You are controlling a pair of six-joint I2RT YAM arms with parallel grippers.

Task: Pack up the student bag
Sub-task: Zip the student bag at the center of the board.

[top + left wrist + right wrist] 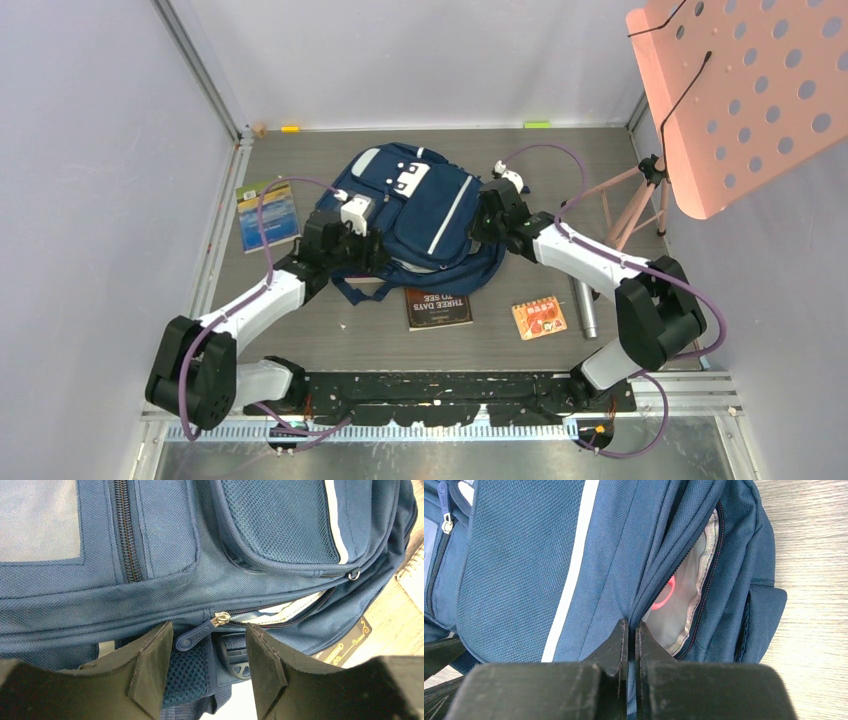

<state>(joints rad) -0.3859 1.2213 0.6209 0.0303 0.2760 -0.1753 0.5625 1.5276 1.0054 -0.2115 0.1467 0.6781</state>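
The student bag [420, 215], navy with a white stripe, lies flat in the middle of the table. My left gripper [365, 240] is at its near left edge. In the left wrist view its jaws [209, 630] stand apart on either side of a blue zipper pull [197, 636], and neither pad touches the pull. The zipper to the right of the pull is partly undone. My right gripper [490, 215] is at the bag's right side. In the right wrist view it [631, 625] is shut on the fabric edge of the bag's opening [684, 595], which shows grey lining and something pink inside.
A dark book [438, 307] lies just in front of the bag. An orange notebook [539, 317] and a silver cylinder [583, 305] lie to its right. A blue book [267, 215] lies left of the bag. A pink perforated board [740, 90] on a tripod [635, 200] stands at the right.
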